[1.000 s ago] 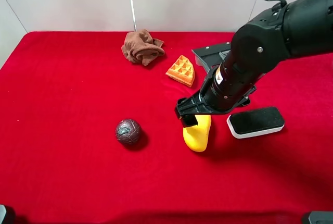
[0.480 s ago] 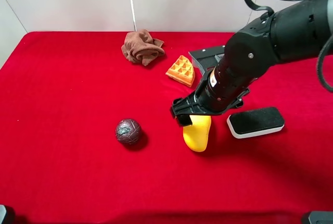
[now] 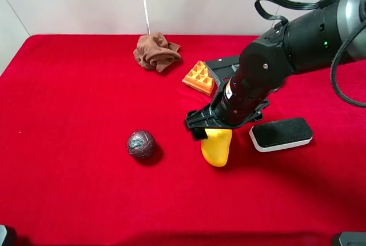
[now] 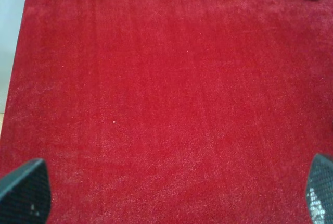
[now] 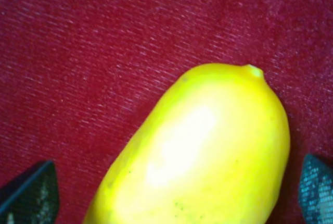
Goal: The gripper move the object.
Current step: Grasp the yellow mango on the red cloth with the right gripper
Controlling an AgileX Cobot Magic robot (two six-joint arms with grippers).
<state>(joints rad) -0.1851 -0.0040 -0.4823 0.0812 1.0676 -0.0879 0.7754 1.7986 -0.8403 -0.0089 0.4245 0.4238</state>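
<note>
Right wrist view: right hand [image 3: 207, 129] fully open, 2 fingertips [image 5: 28, 193] straddling mango [image 3: 217, 147], nothing gripped yet. Mango lies on red counter [image 3: 74, 189], between dark ball [image 3: 140, 144] and eraser [image 3: 281, 134], nearer eraser. Likely step: descend, grasp. Centre hand across mango's thick middle; lower until pads flank both sides; close gently, since glossy skin may slip. Keep outer finger clear of eraser. Left hand [image 4: 171, 190] open, empty.
</note>
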